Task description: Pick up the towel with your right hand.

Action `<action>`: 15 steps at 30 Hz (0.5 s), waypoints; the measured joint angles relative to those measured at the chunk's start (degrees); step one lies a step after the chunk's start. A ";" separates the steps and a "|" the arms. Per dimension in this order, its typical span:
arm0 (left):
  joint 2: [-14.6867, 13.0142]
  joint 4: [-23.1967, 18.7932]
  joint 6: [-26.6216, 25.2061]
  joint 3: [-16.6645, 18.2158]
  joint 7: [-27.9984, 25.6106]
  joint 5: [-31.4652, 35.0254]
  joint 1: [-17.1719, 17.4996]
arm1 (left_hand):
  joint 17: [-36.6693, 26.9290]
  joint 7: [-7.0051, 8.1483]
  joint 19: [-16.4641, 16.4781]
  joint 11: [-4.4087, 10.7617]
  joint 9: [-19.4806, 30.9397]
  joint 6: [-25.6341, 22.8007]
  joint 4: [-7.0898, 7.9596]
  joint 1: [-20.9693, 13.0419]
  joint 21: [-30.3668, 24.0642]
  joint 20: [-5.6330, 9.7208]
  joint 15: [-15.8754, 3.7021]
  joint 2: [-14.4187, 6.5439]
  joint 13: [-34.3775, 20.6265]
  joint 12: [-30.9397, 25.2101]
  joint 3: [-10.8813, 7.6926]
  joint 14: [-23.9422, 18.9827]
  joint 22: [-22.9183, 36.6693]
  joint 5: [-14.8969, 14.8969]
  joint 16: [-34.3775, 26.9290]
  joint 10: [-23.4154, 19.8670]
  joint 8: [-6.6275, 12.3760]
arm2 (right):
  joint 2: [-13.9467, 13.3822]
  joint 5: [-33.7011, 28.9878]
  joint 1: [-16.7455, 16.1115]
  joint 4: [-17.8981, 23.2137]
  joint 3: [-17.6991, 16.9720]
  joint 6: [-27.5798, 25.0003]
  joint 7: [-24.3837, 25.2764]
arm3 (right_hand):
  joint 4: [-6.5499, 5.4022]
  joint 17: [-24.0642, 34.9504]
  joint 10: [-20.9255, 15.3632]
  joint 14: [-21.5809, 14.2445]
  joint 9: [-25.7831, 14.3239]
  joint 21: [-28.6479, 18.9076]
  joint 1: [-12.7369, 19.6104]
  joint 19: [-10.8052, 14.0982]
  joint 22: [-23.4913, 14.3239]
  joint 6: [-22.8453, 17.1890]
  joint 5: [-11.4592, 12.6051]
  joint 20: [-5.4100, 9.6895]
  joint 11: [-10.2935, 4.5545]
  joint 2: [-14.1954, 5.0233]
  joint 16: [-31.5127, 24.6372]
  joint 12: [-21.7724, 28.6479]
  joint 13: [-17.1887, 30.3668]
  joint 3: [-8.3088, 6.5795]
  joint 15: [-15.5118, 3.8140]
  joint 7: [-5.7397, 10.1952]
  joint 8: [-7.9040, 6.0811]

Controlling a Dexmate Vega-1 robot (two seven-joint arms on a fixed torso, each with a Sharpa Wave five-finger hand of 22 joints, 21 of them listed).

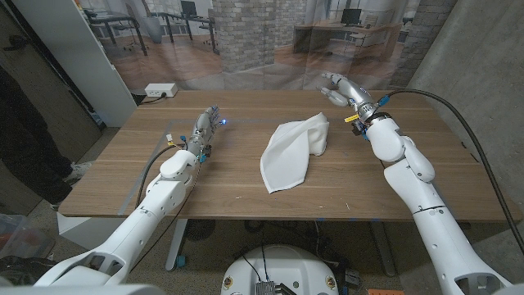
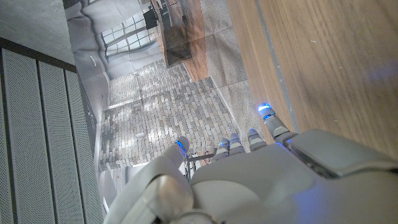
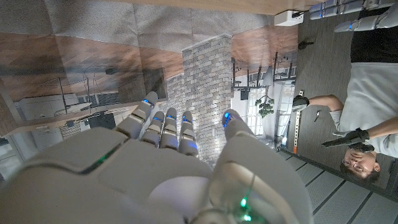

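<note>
Wooden table (image 1: 246,176) spans the head view; behind its far edge hangs a printed backdrop (image 1: 246,37) of a brick-pillared office. At the far left corner of the tabletop sits a white power strip (image 1: 160,90).

White towel (image 1: 292,150) lies crumpled just right of table centre, its narrow end pointing toward the near edge and its wider, folded part toward the far right. Bare wood surrounds it on all sides: a wide strip to the near edge, open board between it and the left arm, and a narrower gap toward the right arm.

Right hand (image 1: 339,88) is raised near the far edge, beyond and to the right of the towel and apart from it. Its fingers (image 3: 163,127) are extended and slightly spread, holding nothing. A black cable (image 1: 458,115) arcs from the right wrist off past the table's right side.

Left hand (image 1: 206,127) is over the left half of the table, well apart from the towel, fingers (image 2: 249,138) stretched out side by side toward the far edge, nothing in them. A thin cable runs along that forearm.

A person (image 3: 364,118) in a white shirt and dark gloves shows in the right wrist view, standing off the table. At the head view's left edge stand a white panel (image 1: 78,49) and a dark-clad figure (image 1: 24,131).
</note>
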State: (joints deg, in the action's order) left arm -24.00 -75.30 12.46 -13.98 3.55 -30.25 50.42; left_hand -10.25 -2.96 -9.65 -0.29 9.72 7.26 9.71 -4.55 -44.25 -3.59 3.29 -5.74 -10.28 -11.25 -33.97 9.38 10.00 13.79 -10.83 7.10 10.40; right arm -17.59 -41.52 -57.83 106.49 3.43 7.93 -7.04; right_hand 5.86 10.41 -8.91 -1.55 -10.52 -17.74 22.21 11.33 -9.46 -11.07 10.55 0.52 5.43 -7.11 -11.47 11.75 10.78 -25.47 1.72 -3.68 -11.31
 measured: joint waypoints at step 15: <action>-0.09 0.23 0.31 0.09 0.31 -0.37 0.11 | 0.00 0.00 -0.32 -0.32 0.00 0.00 0.00 0.48 0.40 -0.31 0.00 0.13 0.00 0.00 0.00 0.00 0.00 0.00 0.00 0.33 0.00 | -0.66 -4.74 0.12 2.53 1.01 -1.83 -3.85 | 1.40 -0.25 0.33 -0.31 0.00 1.01 1.43 -0.01 0.00 0.76 0.00 0.00 -0.32 0.22 0.24 -0.44 0.00 -0.55 -0.31 0.30 0.39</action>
State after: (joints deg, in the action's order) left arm -24.09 -75.08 12.77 -13.89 3.85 -30.62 50.53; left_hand -10.25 -2.96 -9.97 -0.62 9.72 7.26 9.71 -4.08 -43.85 -3.90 3.29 -5.61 -10.27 -11.25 -33.97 9.38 10.00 13.79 -10.83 7.43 10.40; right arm -18.24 -46.26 -57.72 109.02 4.44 6.10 -10.90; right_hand 7.26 10.16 -8.58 -1.86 -10.52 -16.73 23.64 11.32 -9.46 -10.31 10.55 0.52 5.11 -6.88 -11.22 11.30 10.78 -26.02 1.41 -3.38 -10.92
